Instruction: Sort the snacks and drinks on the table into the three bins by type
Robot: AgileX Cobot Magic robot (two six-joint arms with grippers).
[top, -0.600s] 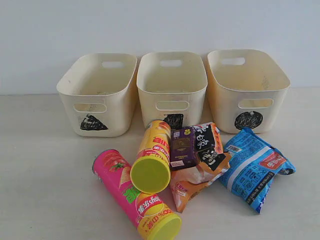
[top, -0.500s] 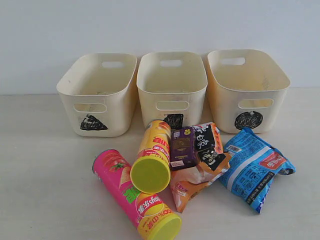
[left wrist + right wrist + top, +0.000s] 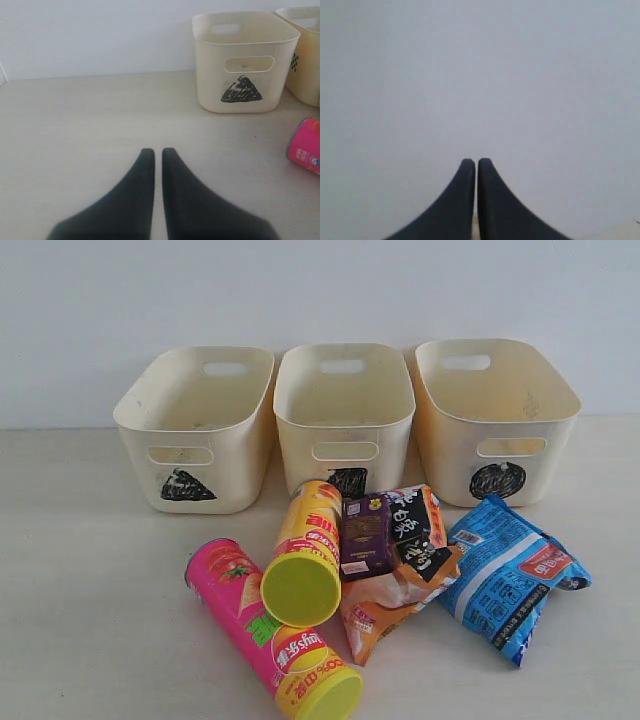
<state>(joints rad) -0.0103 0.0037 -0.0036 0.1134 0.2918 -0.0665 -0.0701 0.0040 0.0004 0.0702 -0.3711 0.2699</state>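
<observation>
Exterior view: every item lies on the table (image 3: 80, 590); nothing is in a bin, so your sort has not begun.
Bins: the triangle bin (image 3: 230, 470), square bin (image 3: 300, 455) and circle bin (image 3: 450, 455) stand in a row at the back, just beside one another.
Canisters: the pink canister (image 3: 245, 610) lies flat, and the yellow canister (image 3: 307, 540) lies with its lid end over it.
Carton: the purple carton (image 3: 366, 536) sits on the orange-and-black bag (image 3: 405, 575), touching the yellow canister. You cannot see a second carton.
Bags: the blue bag (image 3: 505, 575) lies just to the right of the pile, touching the orange-and-black bag.
Left gripper (image 3: 156, 152): clenched on nothing, over bare table, well apart from the pile.
Right gripper (image 3: 476, 162): clenched on nothing, facing blank wall.
Step in hand: a first pick, in my judgement.
How to do it well: spread the jaws before you descend. Take what lies on top first, the purple carton or the yellow canister. Grip a canister across its body, near its middle.
Risk: a nudged canister would probably roll, and the bags are likely to crumple and slip.
Bin choice: the marks alone do not tell you which type goes where.
</observation>
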